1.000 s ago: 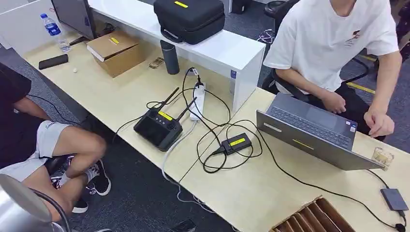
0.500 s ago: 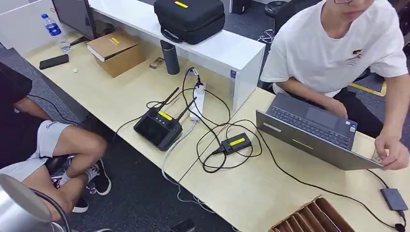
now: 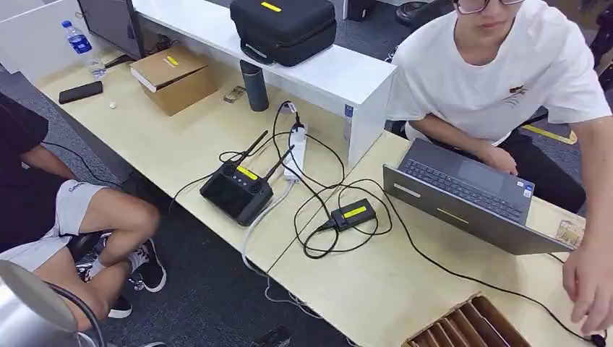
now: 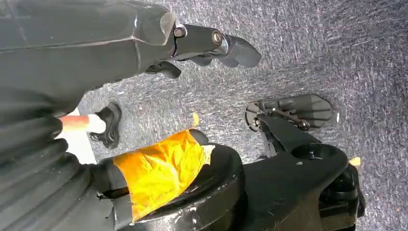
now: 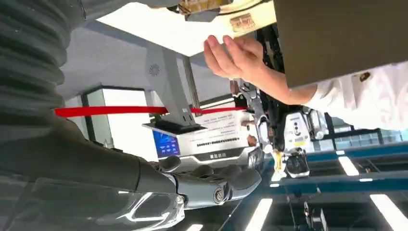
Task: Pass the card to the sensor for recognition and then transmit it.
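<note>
My left hand (image 4: 211,45) hangs over grey carpet in the left wrist view, fingers loosely apart and holding nothing. My right hand (image 5: 211,185) is above the table's level in the right wrist view, fingers stretched out and empty. A person's hand (image 3: 589,285) reaches over the table's near right corner and covers the small dark cabled device that lay there; its cable end (image 3: 596,338) shows below the hand. The same person's hand (image 5: 235,55) appears at the table edge in the right wrist view. I cannot make out a card.
An open grey laptop (image 3: 463,199) stands before the person in the white shirt (image 3: 499,79). A slotted cardboard box (image 3: 470,325) sits at the near edge. A black controller (image 3: 237,189), adapter (image 3: 353,214) and cables lie mid-table. Another seated person's legs (image 3: 94,217) are at the left.
The person in white has leaned forward. Their hand has moved from beside the laptop down to the near right corner, over the small dark device. My arms have not moved.
</note>
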You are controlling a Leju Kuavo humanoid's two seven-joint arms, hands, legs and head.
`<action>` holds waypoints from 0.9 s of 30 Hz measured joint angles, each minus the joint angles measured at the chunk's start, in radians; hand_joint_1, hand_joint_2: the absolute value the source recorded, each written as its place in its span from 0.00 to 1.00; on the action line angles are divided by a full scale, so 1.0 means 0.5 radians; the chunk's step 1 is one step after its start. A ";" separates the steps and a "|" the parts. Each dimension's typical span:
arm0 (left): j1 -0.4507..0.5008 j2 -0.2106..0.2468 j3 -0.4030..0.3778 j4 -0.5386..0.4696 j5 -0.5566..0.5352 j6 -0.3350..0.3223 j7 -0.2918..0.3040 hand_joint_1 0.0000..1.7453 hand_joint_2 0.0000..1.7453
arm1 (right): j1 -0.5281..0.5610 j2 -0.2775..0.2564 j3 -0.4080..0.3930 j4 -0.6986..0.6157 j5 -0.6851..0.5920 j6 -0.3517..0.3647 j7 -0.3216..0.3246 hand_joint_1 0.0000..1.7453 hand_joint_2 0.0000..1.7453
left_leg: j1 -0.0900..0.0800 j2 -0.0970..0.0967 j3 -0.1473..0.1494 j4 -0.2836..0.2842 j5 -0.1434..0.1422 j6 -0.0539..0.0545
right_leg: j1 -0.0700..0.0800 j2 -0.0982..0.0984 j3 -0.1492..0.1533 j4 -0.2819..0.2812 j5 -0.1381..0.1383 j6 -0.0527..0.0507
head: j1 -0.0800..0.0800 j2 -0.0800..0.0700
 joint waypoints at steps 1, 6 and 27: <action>0.000 0.000 0.002 0.000 0.002 0.000 0.000 0.00 1.00 | 0.009 -0.004 -0.002 -0.011 0.002 0.001 0.000 0.00 1.00 | 0.000 0.000 0.000 0.000 0.000 0.000 | 0.000 0.000 0.000 0.000 0.000 0.000 | 0.000 0.000; 0.000 -0.002 0.011 0.000 0.013 0.002 0.000 0.00 1.00 | 0.064 -0.030 -0.003 -0.068 0.026 0.002 0.001 0.00 1.00 | 0.000 0.000 0.000 0.000 0.000 0.000 | 0.000 0.000 0.000 0.000 0.000 0.000 | 0.000 0.000; 0.001 -0.006 0.040 0.000 0.015 0.023 0.011 0.00 1.00 | 0.160 -0.113 0.036 -0.178 0.000 -0.040 0.073 0.00 1.00 | 0.000 0.000 0.000 0.000 0.000 0.000 | 0.000 0.000 0.000 0.000 0.000 0.000 | 0.000 0.000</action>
